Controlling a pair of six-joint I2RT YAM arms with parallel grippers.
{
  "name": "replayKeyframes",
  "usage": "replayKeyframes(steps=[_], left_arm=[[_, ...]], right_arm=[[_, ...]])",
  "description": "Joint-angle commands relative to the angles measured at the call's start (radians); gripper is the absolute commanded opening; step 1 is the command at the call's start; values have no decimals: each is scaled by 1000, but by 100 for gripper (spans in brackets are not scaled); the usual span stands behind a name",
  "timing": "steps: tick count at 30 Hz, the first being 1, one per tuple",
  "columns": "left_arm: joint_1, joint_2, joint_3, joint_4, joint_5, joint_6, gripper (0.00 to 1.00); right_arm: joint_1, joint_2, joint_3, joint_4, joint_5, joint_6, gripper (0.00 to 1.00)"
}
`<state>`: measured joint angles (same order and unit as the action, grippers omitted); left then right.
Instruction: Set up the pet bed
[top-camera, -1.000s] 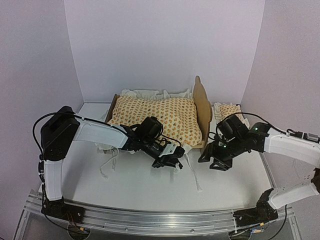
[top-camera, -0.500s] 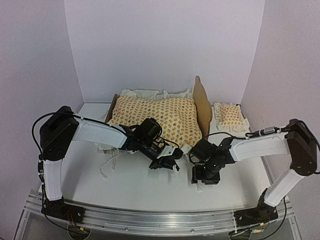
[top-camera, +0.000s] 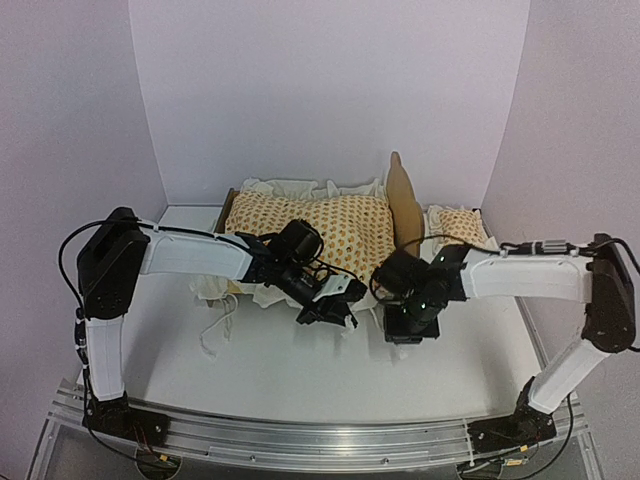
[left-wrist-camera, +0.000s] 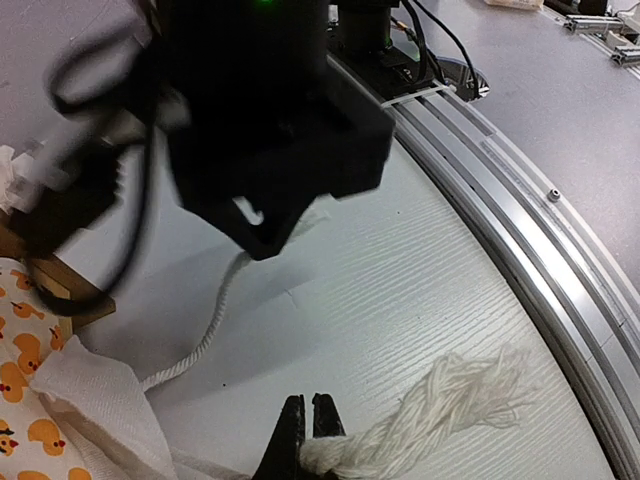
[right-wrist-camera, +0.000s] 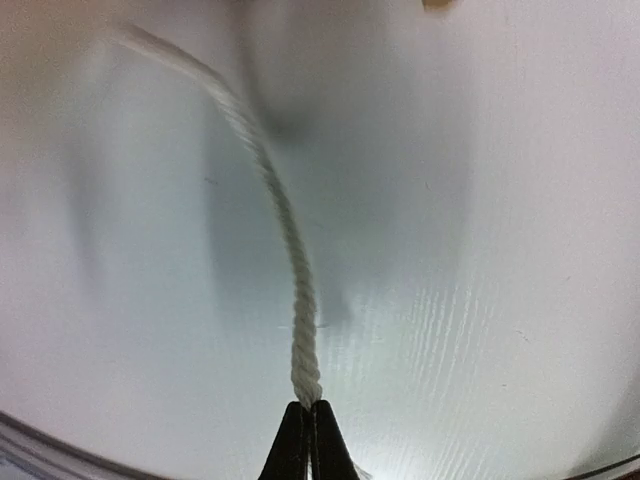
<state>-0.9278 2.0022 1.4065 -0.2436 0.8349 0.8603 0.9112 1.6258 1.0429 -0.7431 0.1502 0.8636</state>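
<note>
1. The pet bed (top-camera: 404, 200) stands at the back of the table (top-camera: 270, 380), its scalloped headboard on the right. The duck-print mattress cushion (top-camera: 320, 225) already lies in the frame, and the small pillow (top-camera: 458, 226) rests just beyond the headboard, outside the bed.
2. The left gripper (left-wrist-camera: 307, 405) has its jaws pressed together on a white twisted cord (left-wrist-camera: 440, 395), pinching it just behind the frayed tassel. Gripping there probably keeps the loose end from slipping through.
3. The right gripper (right-wrist-camera: 307, 410) is likewise clamped tight on a second cord (right-wrist-camera: 290, 250), which it holds near the end. The rest of that cord curves away over the tabletop.
4. Both claws sit low and close together in front of the bed's near rail. That placement suits bringing two cushion ties toward each other, likely to knot them and secure the cushion to the frame.
5. Where each cord is anchored is unclear — the arms hide that corner in the overhead view — so they may or may not be a matched pair.
6. The pillow looks like the remaining piece to place.
</note>
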Motion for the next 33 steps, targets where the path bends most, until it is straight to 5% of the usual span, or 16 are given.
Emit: replayKeyframes(steps=[1, 8, 19, 23, 27, 33], left_arm=[[12, -53, 58, -82, 32, 37, 0], [11, -44, 74, -220, 71, 189, 0], [-71, -68, -52, -396, -19, 522, 0], [-75, -61, -22, -345, 23, 404, 0], [-54, -27, 76, -275, 58, 199, 0], [-7, 3, 144, -237, 126, 35, 0]], right_arm=[[-1, -173, 365, -184, 159, -141, 0], [-7, -194, 647, -237, 259, -257, 0], [-30, -188, 715, -238, 257, -284, 0], [-48, -237, 571, -235, 129, -293, 0], [-48, -283, 335, -169, -172, -306, 0], [-25, -487, -110, 176, -453, -177, 0]])
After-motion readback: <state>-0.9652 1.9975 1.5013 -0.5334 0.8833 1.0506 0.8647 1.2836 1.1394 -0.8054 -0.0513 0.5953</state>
